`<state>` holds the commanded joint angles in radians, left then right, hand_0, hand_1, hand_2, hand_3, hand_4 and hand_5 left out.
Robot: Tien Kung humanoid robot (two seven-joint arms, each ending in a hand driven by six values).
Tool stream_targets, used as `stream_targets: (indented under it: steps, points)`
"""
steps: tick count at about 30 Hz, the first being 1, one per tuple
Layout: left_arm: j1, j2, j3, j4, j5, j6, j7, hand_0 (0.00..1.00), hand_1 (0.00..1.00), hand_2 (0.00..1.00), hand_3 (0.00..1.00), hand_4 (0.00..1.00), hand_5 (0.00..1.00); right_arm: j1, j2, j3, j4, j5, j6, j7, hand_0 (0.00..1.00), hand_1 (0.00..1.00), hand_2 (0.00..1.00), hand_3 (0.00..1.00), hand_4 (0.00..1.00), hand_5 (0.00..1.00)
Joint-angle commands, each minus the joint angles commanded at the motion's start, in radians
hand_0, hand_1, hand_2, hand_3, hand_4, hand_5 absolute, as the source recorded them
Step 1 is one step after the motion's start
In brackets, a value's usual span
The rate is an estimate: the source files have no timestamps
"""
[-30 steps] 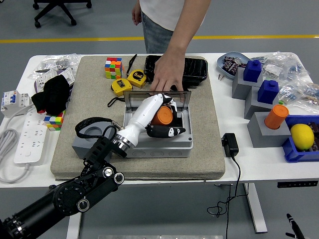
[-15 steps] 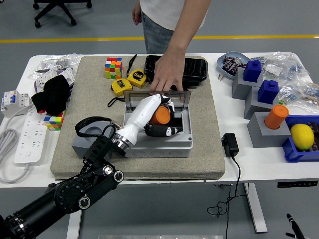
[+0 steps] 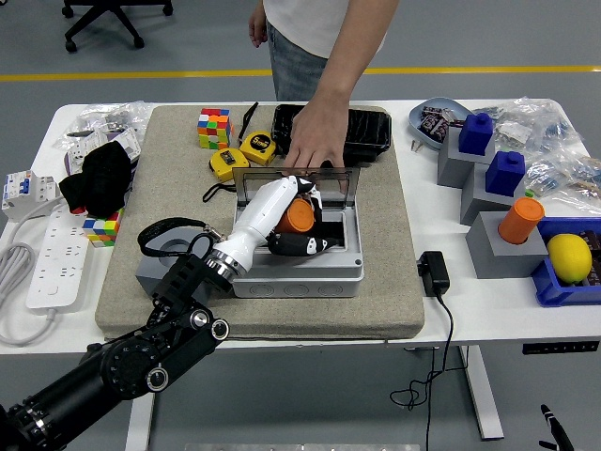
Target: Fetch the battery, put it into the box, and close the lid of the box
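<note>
The orange battery [image 3: 300, 217] is in my left hand [image 3: 302, 228], whose fingers are curled around it. The hand reaches into the open grey box [image 3: 300, 280] on the beige mat, with the battery low inside the box's opening. The box's clear lid [image 3: 340, 182] stands upright at the back edge. A person's hand [image 3: 315, 141] rests on top of the lid and holds it open. Only the fingertips of my right hand are in view.
Two yellow tape measures [image 3: 228, 163] and a Rubik's cube [image 3: 214, 127] lie behind the box on the left, a black tray [image 3: 364, 132] behind it. A grey holder [image 3: 167, 263] sits left of the box. A black charger [image 3: 432, 271] and grey stands with blue blocks [image 3: 476, 136] are on the right.
My left hand has drawn slightly left and back with the battery, sinking a little deeper into the box. The person's hand has stayed on the lid.
</note>
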<state>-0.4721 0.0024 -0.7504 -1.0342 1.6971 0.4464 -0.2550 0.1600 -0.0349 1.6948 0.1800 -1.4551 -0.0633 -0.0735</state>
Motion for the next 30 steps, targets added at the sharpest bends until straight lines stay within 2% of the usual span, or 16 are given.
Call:
stream_targets:
  steps: [10,11,12,17,18,23,24,30]
  points:
    - [-0.001,0.002,-0.012,-0.005,0.000,0.003,-0.033,0.079,0.002,0.060,0.054,0.998,0.154,0.003,0.000,-0.001,0.000,0.005,0.000,0.000,0.861,0.748,0.748,0.806,0.998,0.998]
    - [0.000,0.002,-0.013,-0.005,0.001,-0.001,-0.032,0.079,0.002,0.060,0.054,0.998,0.154,0.004,0.000,-0.001,0.000,0.005,-0.001,0.001,0.861,0.748,0.748,0.806,0.998,0.998]
    - [0.000,0.002,-0.014,-0.005,0.002,-0.005,-0.032,0.139,0.057,0.104,0.077,0.998,0.228,0.004,0.000,-0.001,0.000,0.006,-0.001,0.001,0.860,0.748,0.749,0.806,0.998,0.998]
    - [0.000,0.002,-0.019,-0.001,0.006,-0.026,-0.032,0.139,0.057,0.104,0.077,0.998,0.228,0.004,0.000,-0.001,0.000,0.007,0.000,0.001,0.860,0.748,0.749,0.806,0.998,0.998]
    - [0.000,0.002,-0.021,0.000,0.010,-0.037,-0.031,0.277,0.206,0.233,0.151,0.998,0.313,0.004,0.000,-0.001,0.000,0.007,0.000,0.001,0.861,0.748,0.749,0.806,0.998,0.998]
    - [0.001,0.003,-0.029,-0.001,0.026,-0.077,-0.024,0.277,0.206,0.233,0.151,0.998,0.313,0.004,0.000,-0.001,0.000,0.006,0.000,0.001,0.861,0.748,0.749,0.806,0.998,0.998]
    - [0.001,0.003,-0.032,-0.001,0.028,-0.087,-0.023,0.699,0.730,0.620,0.493,0.998,0.357,0.004,0.000,0.000,0.000,0.006,0.000,0.001,0.860,0.748,0.749,0.806,0.998,0.998]
    - [0.000,0.003,-0.041,0.000,0.037,-0.104,-0.017,0.699,0.730,0.620,0.493,0.998,0.357,0.006,0.000,0.001,0.000,0.007,0.000,0.002,0.860,0.748,0.749,0.806,0.998,0.998]
